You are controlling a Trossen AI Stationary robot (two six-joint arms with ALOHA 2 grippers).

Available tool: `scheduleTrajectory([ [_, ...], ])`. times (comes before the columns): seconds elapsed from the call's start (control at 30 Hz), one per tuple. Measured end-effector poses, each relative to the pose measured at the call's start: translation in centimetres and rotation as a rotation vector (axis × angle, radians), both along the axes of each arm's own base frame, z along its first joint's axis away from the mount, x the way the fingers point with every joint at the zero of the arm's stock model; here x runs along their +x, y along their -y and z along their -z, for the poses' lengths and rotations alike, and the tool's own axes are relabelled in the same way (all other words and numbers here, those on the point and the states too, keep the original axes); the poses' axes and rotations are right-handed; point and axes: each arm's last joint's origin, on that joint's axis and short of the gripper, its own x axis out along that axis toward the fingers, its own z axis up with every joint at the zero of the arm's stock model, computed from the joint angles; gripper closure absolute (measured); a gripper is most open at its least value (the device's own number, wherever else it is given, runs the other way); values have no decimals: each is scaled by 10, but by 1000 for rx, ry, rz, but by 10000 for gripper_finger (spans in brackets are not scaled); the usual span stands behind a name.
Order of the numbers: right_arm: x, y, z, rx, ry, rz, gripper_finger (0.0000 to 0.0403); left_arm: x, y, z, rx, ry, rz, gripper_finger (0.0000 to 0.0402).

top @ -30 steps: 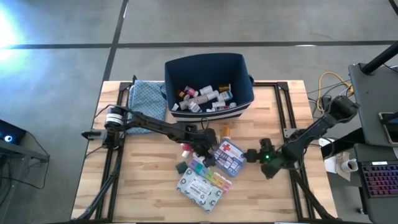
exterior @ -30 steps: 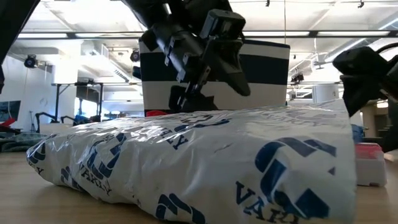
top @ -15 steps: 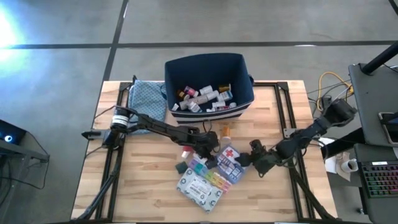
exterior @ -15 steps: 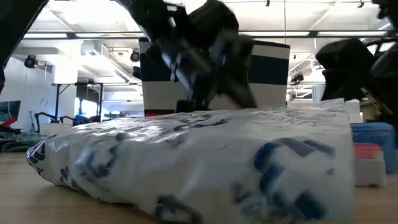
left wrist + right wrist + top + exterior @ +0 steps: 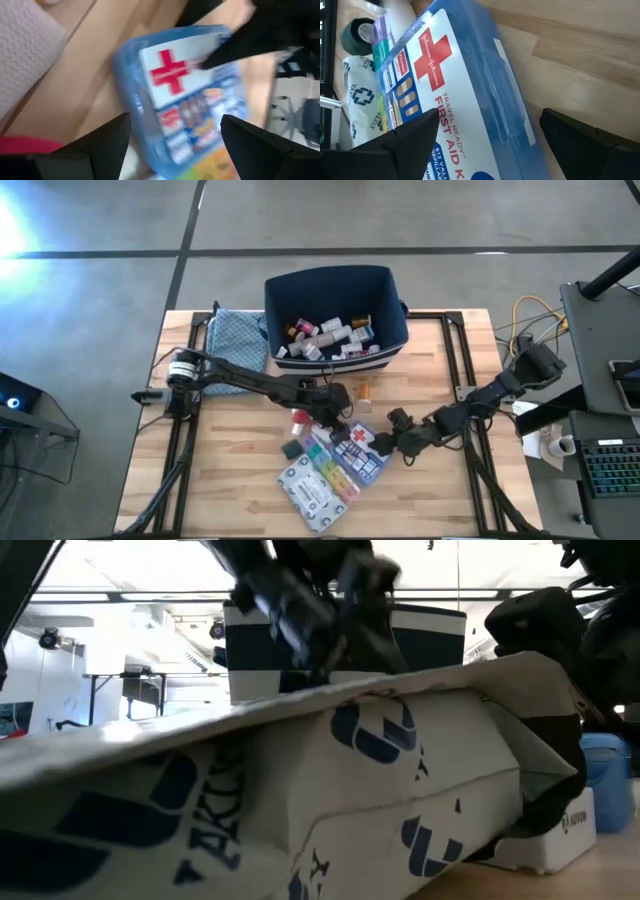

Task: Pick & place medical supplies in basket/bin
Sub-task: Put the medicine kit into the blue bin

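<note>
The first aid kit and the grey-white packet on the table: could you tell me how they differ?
The first aid kit is blue with a red cross; the packet is grey-white with dark print. The kit lies between both open grippers; the packet lies nearer the table's front edge, beyond them. Both are flat and still outside the bin.

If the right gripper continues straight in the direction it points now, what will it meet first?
Most likely the blue first aid kit: the right gripper, open, points at it from close by, one edge lying between its fingers. Whether they already touch is unclear.

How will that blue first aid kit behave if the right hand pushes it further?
The first aid kit looks like a rigid, smooth plastic box, so it probably slides rather than bends. Lying flat on the table, it shouldn't roll, but could shove the pill organiser alongside.
</note>
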Motion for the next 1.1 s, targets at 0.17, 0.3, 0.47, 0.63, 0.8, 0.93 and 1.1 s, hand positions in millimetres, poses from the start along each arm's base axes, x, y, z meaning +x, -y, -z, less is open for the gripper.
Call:
scheduleTrajectory([
  [0.17, -2, 1, -2, -23, -3, -4, 62, -16, 16, -30, 76, 59, 128, 114],
  [0.3, -3, 8, -3, -40, -11, 49, 62, -22, 40, -32, 228, 132, 352, 114],
  [0.47, -2, 16, -3, -61, -22, 91, 62, -26, 63, -27, 274, 118, 410, 128],
  [0.63, -2, 20, -2, -92, -33, 119, 62, -30, 71, -22, 115, -7, 227, 170],
  [0.8, 0, 21, -3, -172, -28, 30, 62, -25, 78, -16, 74, -17, -27, 225],
  [0.93, 2, 17, -7, -130, -27, -20, 62, -10, 80, 0, 8, 23, -141, 251],
  [1.1, 4, 19, -9, -144, -18, 2, 62, -1, 89, 17, -14, -23, -165, 258],
])
